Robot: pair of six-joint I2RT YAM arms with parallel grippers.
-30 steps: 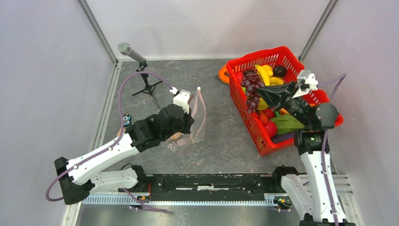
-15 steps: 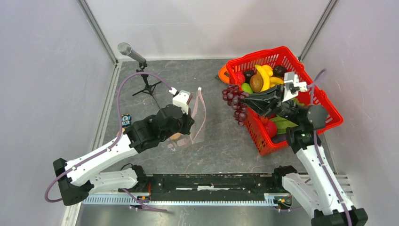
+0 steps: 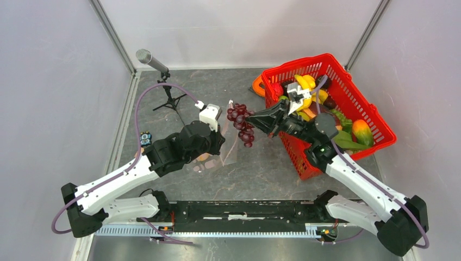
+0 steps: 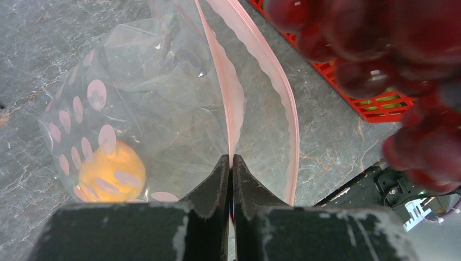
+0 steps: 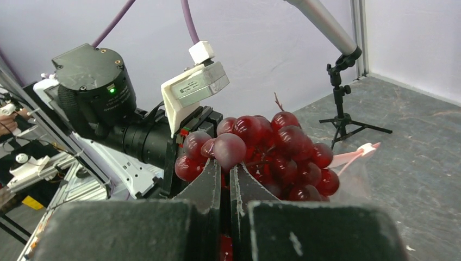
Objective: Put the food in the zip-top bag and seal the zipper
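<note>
My left gripper (image 3: 217, 142) (image 4: 231, 159) is shut on the pink zipper (image 4: 235, 103) edge of the clear dotted zip-top bag (image 3: 231, 145) (image 4: 136, 109) and holds its mouth open. An orange (image 4: 111, 171) lies inside the bag. My right gripper (image 3: 255, 118) (image 5: 225, 169) is shut on the bunch of dark red-purple grapes (image 3: 241, 124) (image 5: 272, 152), held in the air just right of the bag's mouth. The grapes also show blurred at the top right of the left wrist view (image 4: 380, 49). More food (image 3: 304, 89) lies in the red basket.
A red mesh basket (image 3: 375, 117) with banana, oranges and green pieces stands at the back right. A flat orange ring (image 3: 257, 85) lies behind its left corner. A microphone on a small tripod (image 3: 163, 81) stands at the back left.
My right gripper has carried the grapes out of the basket and leftward to the bag's mouth. My left gripper has stayed put, holding the bag.
</note>
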